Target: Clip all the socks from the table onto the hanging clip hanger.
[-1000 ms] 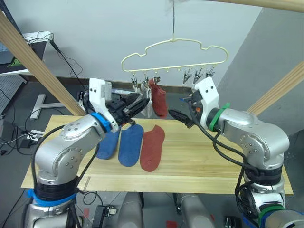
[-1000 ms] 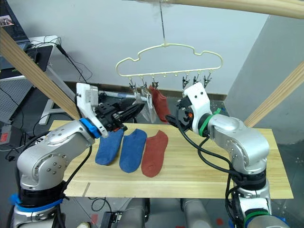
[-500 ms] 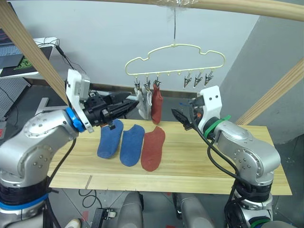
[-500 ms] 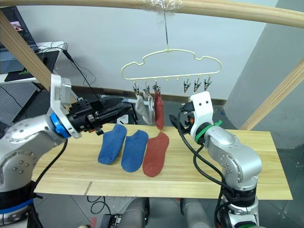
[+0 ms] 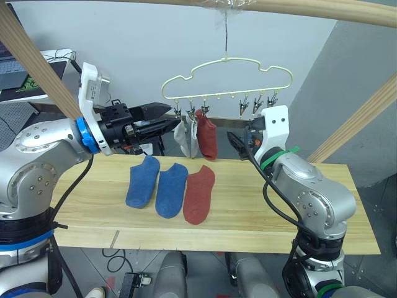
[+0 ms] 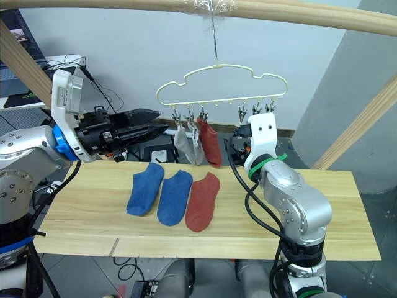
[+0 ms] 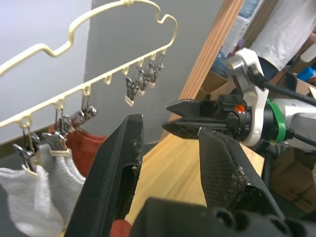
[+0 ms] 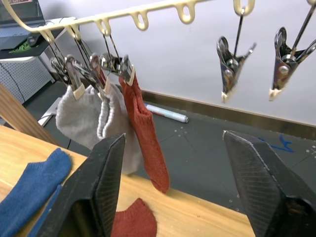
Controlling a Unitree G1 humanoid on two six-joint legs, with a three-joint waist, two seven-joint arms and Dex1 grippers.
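A: Where do the socks stand?

B: Three lie flat on the table [image 5: 260, 217], left of centre in the head views: two blue socks [image 5: 157, 186] side by side, and a rust-red sock [image 5: 198, 194] just to their right, touching the nearer blue one.

A: And the others?

B: They hang from the clip hanger [image 5: 227, 76] in the upper middle of the frame. Two light grey socks [image 8: 96, 118] are clipped at its left end, and a second rust-red sock, the hanging red sock [image 5: 207, 135], is on the next clip. The clips to the right of them are bare.

A: Where is the left gripper [image 5: 162, 112]?

B: Raised at the left of the frame, above the table's far edge, pointing toward the hanger's left clips. Its fingers [image 7: 113, 173] stand apart, a moderate gap, with nothing between them.

A: The right gripper [image 5: 236, 143]?

B: Centre-right, just below the hanger's right-hand clips, beside the hanging red sock but apart from it. In its wrist view the fingers [image 8: 98, 182] are spread wide and hold nothing; the hung socks and two bare clips show between them.
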